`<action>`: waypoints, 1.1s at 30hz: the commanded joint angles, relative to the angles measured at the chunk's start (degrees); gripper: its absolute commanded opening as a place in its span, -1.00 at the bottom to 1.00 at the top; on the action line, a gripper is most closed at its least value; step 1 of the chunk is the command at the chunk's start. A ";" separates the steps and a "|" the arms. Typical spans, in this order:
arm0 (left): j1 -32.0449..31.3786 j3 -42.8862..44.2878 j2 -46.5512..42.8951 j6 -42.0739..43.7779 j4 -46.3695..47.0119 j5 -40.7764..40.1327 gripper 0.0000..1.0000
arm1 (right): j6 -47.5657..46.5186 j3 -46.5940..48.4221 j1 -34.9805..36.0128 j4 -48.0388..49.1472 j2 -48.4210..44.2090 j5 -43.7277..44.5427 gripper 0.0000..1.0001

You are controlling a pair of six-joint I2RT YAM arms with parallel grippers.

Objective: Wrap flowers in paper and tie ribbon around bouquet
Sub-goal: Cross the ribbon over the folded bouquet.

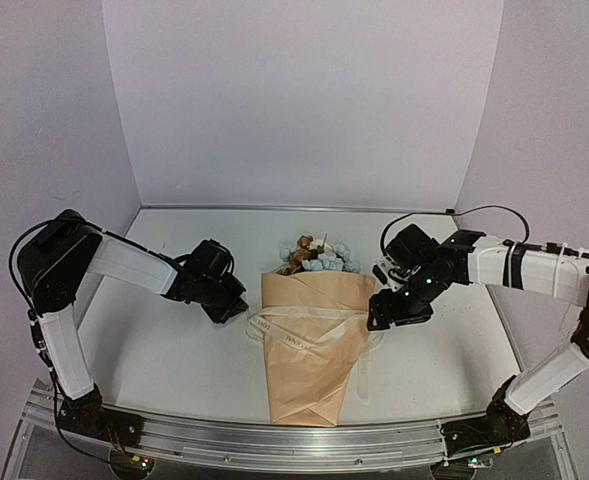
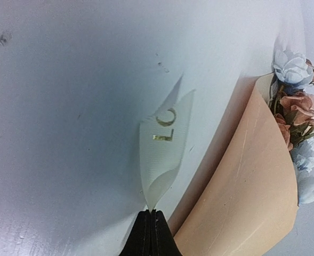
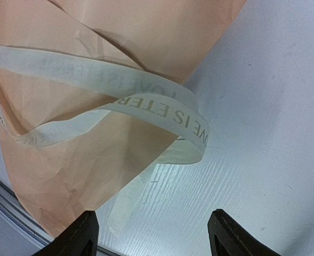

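The bouquet lies on the table as a tan paper (image 1: 309, 370) cone, narrow end toward me. The flowers (image 1: 314, 256), pale blue and brown-orange, stick out of its far, wide end. The cream ribbon (image 1: 304, 318) with printed letters runs across the cone's middle. My left gripper (image 1: 232, 312) sits at the cone's left side, shut on a ribbon (image 2: 164, 144) end, which fans out from its tips (image 2: 151, 212) beside the paper (image 2: 247, 192) and flowers (image 2: 298, 106). My right gripper (image 1: 377, 318) hovers at the cone's right edge, open (image 3: 154, 229), just short of a ribbon (image 3: 162, 104) loop over the paper (image 3: 93, 48).
A loose ribbon tail (image 1: 364, 375) trails on the table right of the cone. The table's metal front rail (image 1: 274, 440) runs close to the cone's tip. White walls close in the back and both sides.
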 commanded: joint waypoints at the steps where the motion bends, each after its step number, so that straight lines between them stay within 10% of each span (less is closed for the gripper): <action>1: 0.56 3.10 -4.12 5.52 -2.68 -4.62 -1.00 | 1.40 -3.26 -1.63 6.67 1.79 0.51 0.45; 33: 3.52 6.57 -11.32 18.58 -11.86 -18.45 -1.00 | 8.11 -10.29 10.82 10.69 4.97 12.29 0.20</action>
